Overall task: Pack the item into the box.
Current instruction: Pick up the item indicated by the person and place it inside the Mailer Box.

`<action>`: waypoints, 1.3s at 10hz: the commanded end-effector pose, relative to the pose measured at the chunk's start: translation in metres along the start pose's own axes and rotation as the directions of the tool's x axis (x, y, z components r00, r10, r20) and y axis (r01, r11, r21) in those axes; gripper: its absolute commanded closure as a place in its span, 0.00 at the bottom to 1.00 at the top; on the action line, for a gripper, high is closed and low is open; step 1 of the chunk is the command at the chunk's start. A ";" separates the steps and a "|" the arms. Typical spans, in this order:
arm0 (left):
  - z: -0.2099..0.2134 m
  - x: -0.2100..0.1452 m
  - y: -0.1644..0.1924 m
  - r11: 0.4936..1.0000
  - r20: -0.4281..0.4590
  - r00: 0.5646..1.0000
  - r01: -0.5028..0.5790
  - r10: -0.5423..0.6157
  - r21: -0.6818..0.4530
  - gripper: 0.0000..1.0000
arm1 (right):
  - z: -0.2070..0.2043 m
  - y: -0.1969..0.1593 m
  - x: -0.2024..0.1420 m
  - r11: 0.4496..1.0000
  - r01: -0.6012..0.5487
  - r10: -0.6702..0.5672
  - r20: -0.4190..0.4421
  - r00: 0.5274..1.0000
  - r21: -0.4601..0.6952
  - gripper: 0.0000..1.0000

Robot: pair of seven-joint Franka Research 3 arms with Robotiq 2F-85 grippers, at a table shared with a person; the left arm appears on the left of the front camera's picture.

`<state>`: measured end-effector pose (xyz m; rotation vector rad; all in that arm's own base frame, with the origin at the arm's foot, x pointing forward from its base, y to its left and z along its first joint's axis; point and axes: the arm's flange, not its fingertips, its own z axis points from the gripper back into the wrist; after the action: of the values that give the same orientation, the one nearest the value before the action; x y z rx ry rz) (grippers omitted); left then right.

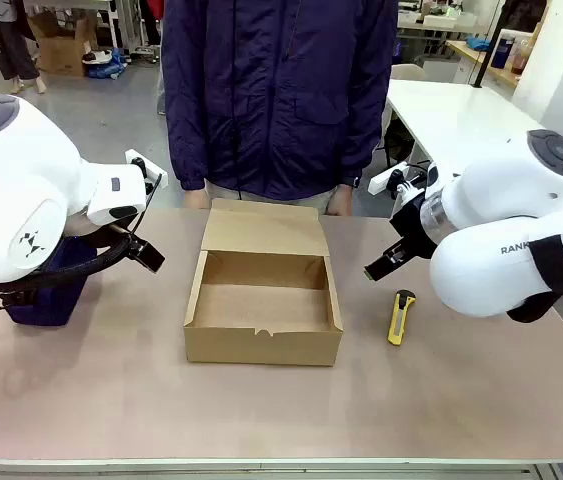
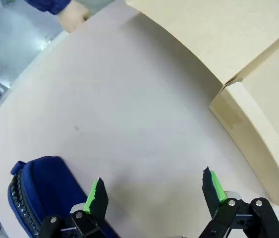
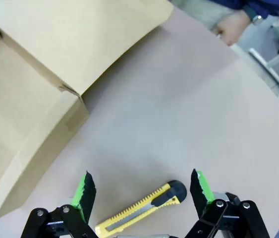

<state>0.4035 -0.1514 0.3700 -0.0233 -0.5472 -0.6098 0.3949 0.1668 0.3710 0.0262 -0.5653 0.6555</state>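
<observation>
While my left gripper (image 2: 153,186) hangs open by the pouch (image 2: 40,191), lower left, its limp fabric may snag the box (image 2: 243,116).

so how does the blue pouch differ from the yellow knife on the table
The pouch is dark blue, bulky fabric; the knife is slim, yellow and black. The pouch sits left of the box, the knife right of it. Both rest on the table, outside the box.

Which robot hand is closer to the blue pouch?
Left. The left gripper hangs open right beside the pouch; the right gripper is beyond the box, over the yellow knife.
</observation>
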 end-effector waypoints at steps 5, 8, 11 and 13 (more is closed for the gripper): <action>0.000 0.000 0.000 1.000 0.000 1.000 0.000 0.000 0.000 0.00 | 0.000 0.000 0.000 1.000 0.000 0.000 0.000 1.000 0.000 0.00; 0.000 0.000 0.000 1.000 0.000 1.000 0.000 0.000 0.000 0.00 | 0.000 0.000 0.000 1.000 0.000 0.000 0.000 1.000 0.000 0.00; 0.000 0.000 0.000 1.000 0.000 1.000 0.000 0.000 0.000 0.00 | 0.000 0.000 0.000 1.000 0.000 0.000 0.000 1.000 0.000 0.00; 0.000 0.000 0.000 1.000 0.000 1.000 0.000 0.000 0.000 0.00 | 0.000 0.000 0.000 1.000 0.000 0.000 0.000 1.000 0.000 0.00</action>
<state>0.4036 -0.1513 0.3700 -0.0233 -0.5471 -0.6094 0.3949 0.1669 0.3710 0.0255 -0.5653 0.6564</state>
